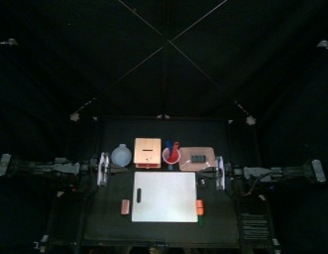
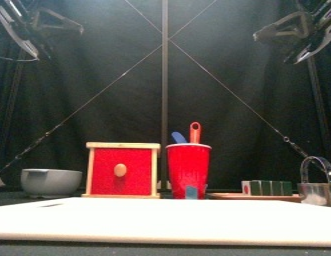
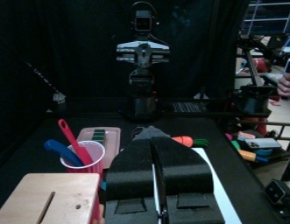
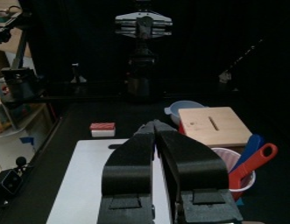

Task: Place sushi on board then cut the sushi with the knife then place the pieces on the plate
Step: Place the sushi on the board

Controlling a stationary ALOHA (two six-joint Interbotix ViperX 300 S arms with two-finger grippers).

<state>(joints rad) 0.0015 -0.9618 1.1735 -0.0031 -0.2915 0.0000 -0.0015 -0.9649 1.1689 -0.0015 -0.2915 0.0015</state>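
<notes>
Cutting board [image 2: 165, 220] looks like smooth white plastic with a soft sheen. Wooden box [image 2: 122, 170] shows pale matt wood, its drawer front painted red. Red cup [image 2: 189, 165] is glossy plastic. Bowl [image 2: 52, 181] reads smooth, dull blue-grey. Cutter [image 2: 316, 190] glints, thin bare metal. Back curtain [image 2: 101, 80] is matt black cloth.

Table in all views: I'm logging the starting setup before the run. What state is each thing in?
Sushi roll: uncut, blocks together, on the pink tray.
Cutting board: flat, no sushi on it.
Red cup: upright, blue knife and red knife standing in it.
Wooden box: drawer shut.
Bowl: upright.
Left gripper: shut, empty.
Right gripper: shut, empty.
</notes>
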